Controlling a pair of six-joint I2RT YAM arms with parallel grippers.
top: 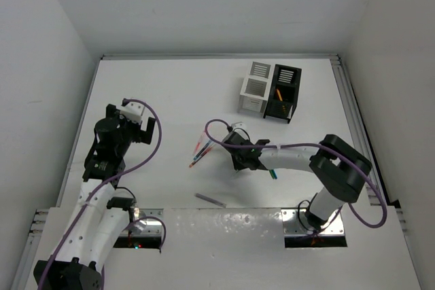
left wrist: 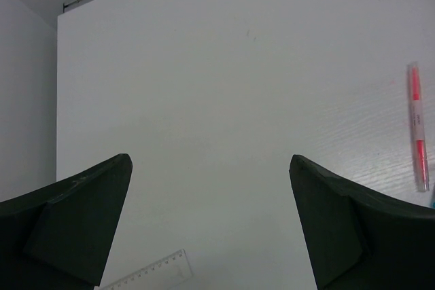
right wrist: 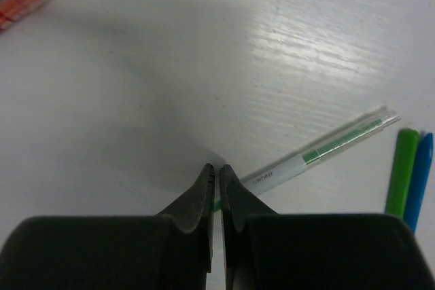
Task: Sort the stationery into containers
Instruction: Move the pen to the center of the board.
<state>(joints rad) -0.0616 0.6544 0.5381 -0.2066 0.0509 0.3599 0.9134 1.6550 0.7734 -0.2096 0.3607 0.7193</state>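
Your right gripper [right wrist: 217, 169] is pinched shut just over the green pen [right wrist: 326, 146], which runs toward 2 o'clock. Your left gripper [left wrist: 209, 161] hangs wide open, holding nothing. Farther off, at 1 o'clock, the white box [top: 255, 88] and black box [top: 284, 93] stand touching.

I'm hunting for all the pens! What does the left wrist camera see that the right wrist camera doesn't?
Only the left wrist camera: the left gripper wide open, and a clear ruler at the bottom edge. Only the right wrist camera: the right gripper pinched shut just over a clear green-inked pen, with a green pen and a blue pen lying side by side nearby. Both: the white table, and a clear red-inked pen at the picture's edge, though I cannot tell whether it is the same pen.
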